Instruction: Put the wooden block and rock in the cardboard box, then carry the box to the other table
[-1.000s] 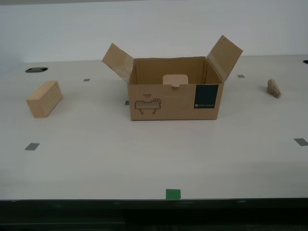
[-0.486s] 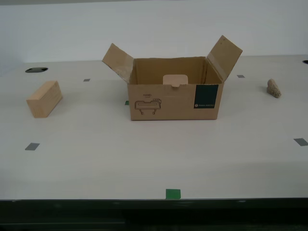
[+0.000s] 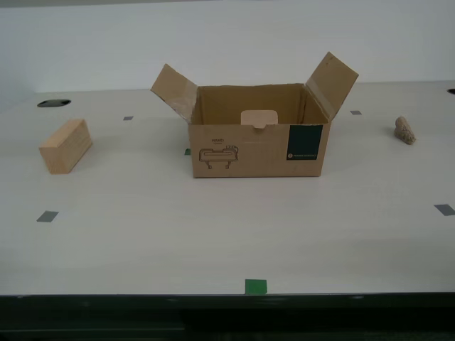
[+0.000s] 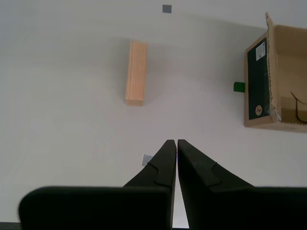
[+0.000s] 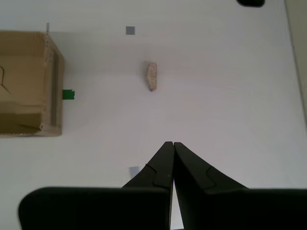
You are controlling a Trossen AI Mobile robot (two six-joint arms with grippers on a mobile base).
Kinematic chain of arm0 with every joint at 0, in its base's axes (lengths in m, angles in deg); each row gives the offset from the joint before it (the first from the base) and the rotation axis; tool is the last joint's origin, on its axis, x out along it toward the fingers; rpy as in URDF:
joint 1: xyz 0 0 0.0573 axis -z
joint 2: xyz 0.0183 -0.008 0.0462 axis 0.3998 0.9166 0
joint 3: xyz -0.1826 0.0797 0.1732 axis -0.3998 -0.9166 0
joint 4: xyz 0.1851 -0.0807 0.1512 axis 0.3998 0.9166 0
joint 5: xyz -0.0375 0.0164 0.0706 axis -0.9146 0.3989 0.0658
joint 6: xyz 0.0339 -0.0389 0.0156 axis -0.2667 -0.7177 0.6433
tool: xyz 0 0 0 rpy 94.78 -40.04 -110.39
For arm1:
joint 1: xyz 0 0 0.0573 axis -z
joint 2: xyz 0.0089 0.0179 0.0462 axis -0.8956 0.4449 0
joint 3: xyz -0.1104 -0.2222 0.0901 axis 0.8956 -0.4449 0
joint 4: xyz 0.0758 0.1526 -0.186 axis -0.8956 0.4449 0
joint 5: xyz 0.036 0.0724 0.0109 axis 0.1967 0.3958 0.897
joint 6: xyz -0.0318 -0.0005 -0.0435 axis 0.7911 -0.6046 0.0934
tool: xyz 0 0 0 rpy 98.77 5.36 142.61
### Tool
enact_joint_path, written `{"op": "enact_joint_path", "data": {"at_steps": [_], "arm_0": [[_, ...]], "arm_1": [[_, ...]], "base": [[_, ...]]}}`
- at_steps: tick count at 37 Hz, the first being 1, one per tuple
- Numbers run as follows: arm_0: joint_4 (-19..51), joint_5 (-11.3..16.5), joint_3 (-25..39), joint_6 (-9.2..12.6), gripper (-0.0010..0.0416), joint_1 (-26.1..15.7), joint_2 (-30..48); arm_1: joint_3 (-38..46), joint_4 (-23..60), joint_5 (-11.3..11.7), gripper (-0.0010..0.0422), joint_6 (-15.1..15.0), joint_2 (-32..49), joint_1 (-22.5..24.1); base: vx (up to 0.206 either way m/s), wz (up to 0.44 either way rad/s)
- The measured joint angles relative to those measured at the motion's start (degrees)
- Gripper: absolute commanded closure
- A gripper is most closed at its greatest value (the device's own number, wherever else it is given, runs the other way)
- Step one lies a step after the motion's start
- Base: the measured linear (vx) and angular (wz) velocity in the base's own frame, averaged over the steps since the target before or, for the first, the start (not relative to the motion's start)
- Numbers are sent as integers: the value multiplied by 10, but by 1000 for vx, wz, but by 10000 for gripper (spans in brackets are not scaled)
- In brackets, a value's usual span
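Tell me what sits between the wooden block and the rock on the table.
In the exterior view, the open cardboard box stands between the wooden block and the rock, with bare tabletop on either side of it.

exterior view frontal, wrist views overhead, sharing cardboard box (image 3: pixel 256 138)
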Motion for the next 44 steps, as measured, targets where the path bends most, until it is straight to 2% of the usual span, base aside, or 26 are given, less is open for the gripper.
{"op": "enact_joint_path", "data": {"at_steps": [3, 5, 8, 12, 17, 24, 29, 37, 44], "arm_0": [[1, -46, 0, 1, 406, 5, 0], [2, -59, 0, 1, 406, 16, 0], [1, -60, 0, 1, 406, 36, 0], [0, -60, 0, 1, 406, 47, 0], [0, -59, 0, 1, 406, 47, 0], [-4, -27, 0, 5, 406, 47, 0], [-22, -26, 0, -3, 406, 47, 0], [-34, -26, 0, -3, 406, 47, 0], [-35, -25, 0, -3, 406, 47, 0]], "arm_1": [[9, 0, 10, 412, 0, 0, 0], [12, 0, 18, 412, 0, 0, -1], [16, 0, 27, 412, -1, 0, -1], [17, 1, 27, 412, -1, 0, -2], [17, 0, 27, 412, -1, 0, -2], [17, 0, 28, 412, -1, 0, -2], [17, 0, 28, 412, -1, 0, -2], [17, -17, 28, 412, -5, 0, -2], [17, -21, 28, 412, 3, 0, -2]], "base": [[0, 0], [0, 0], [0, 0], [0, 0], [0, 0], [0, 0], [0, 0], [0, 0], [0, 0]]}}
